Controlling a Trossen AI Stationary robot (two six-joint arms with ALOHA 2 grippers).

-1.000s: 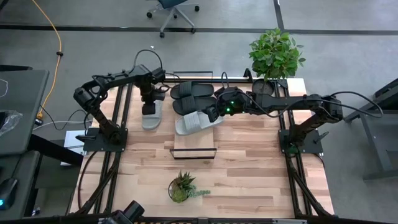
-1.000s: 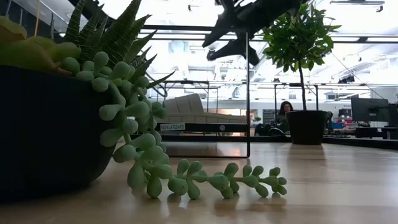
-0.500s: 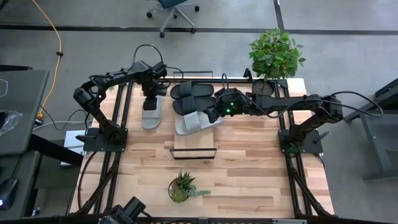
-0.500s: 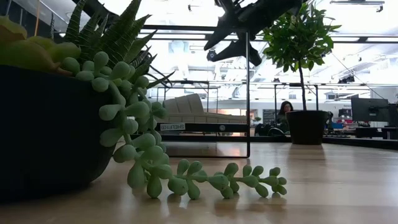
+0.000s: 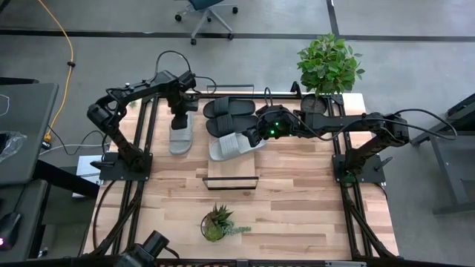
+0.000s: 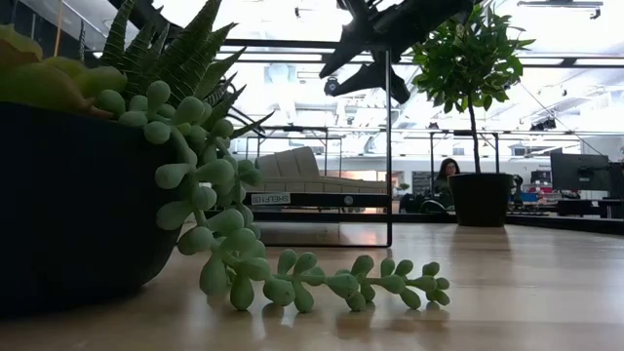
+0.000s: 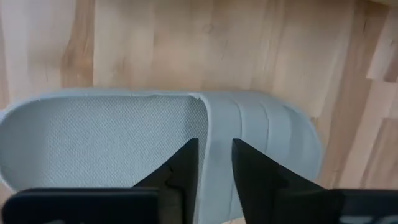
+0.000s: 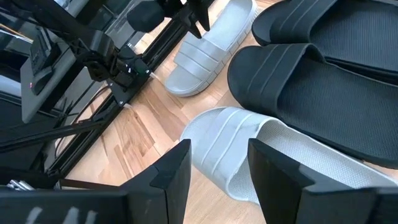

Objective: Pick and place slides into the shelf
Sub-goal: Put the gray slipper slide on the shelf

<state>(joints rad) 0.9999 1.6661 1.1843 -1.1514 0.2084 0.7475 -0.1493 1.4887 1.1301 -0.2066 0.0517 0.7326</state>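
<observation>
A light grey slide (image 5: pixel 180 135) lies sole down on the tabletop, left of the shelf (image 5: pixel 232 169). My left gripper (image 7: pixel 214 165) points down over its strap edge (image 7: pixel 202 118), fingers a little apart and both on top. Two black slides (image 5: pixel 230 107) (image 5: pixel 236 123) lie across the far part of the shelf. A second grey slide (image 5: pixel 231 146) lies slanting across the shelf just nearer. My right gripper (image 8: pixel 217 168) hangs open above that slide's strap (image 8: pixel 221 134), clear of it.
A potted tree (image 5: pixel 326 63) stands at the table's far right corner. A small succulent pot (image 5: pixel 217 222) stands near the front edge and fills the left of the low view. The near part of the shelf board is bare, bounded by its black wire end (image 5: pixel 231 184).
My left gripper has moved a little toward the table's far edge and slightly up. The grey slide under it stays flat where it was. My right gripper and the other slides have kept still.
</observation>
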